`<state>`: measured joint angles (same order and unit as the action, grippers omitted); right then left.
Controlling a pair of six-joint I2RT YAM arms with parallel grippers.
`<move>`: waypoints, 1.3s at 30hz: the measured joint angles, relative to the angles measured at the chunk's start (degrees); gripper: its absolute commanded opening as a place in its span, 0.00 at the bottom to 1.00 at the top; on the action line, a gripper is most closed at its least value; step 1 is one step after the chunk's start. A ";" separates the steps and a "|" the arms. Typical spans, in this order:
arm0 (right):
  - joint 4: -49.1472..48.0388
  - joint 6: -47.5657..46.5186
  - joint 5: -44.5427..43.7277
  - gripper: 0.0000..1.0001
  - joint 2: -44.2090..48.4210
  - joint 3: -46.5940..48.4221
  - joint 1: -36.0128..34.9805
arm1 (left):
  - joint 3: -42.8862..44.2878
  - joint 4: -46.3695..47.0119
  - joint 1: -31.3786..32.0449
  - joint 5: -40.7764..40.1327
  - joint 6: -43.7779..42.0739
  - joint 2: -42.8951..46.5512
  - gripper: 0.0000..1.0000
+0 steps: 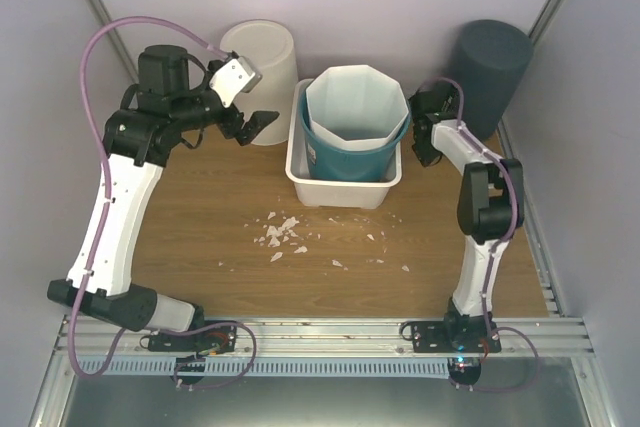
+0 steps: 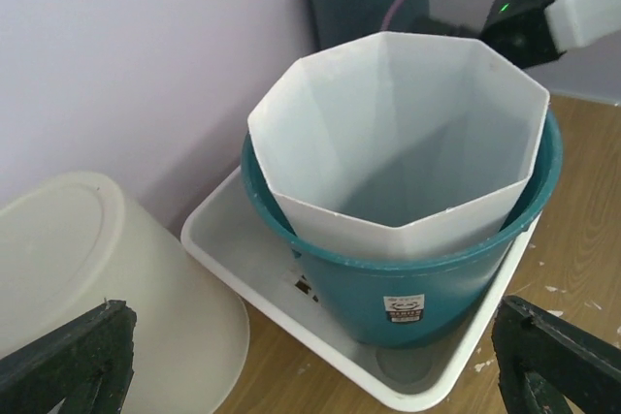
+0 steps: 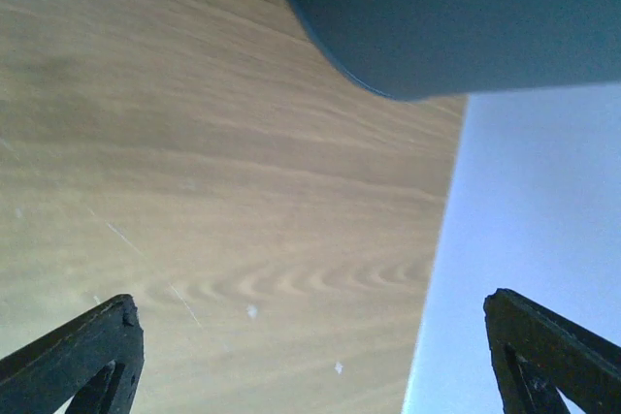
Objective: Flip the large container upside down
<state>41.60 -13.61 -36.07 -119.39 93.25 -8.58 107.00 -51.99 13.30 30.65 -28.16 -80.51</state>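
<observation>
A white rectangular tub point(image 1: 344, 188) stands at the back middle of the table. In it stands a teal bucket point(image 1: 352, 155), and in the bucket sits a white faceted container point(image 1: 356, 102), open side up. The left wrist view shows the tub point(image 2: 291, 312), the bucket point(image 2: 427, 288) and the faceted container point(image 2: 408, 133). My left gripper point(image 1: 255, 128) is open and empty, just left of the tub; its fingertips point(image 2: 73, 361) frame the tub. My right gripper point(image 1: 424, 144) is open and empty, low beside the tub's right side, facing bare table point(image 3: 223, 191).
A white bucket point(image 1: 264, 65) stands upside down at the back left, also in the left wrist view point(image 2: 87, 278). A dark grey cylinder point(image 1: 490, 69) stands at the back right, also in the right wrist view point(image 3: 437, 16). White crumbs point(image 1: 282, 235) lie in front of the tub. Walls enclose the table.
</observation>
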 measured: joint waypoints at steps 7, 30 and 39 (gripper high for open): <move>5.20 5.77 1.62 0.96 10.91 -1.75 2.64 | 3.15 -2.14 1.57 -5.46 2.10 -3.37 0.98; 23.63 16.04 32.11 0.61 18.16 30.34 -5.86 | 4.17 -3.85 1.68 -8.46 7.17 -8.68 0.99; 25.29 16.96 33.48 0.55 17.38 30.60 -11.02 | 3.54 -3.87 1.68 -8.74 7.17 -8.68 0.99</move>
<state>66.89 3.36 -2.59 -102.02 123.85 -19.59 110.54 -55.86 14.98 21.91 -20.99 -89.19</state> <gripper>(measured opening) 0.582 0.989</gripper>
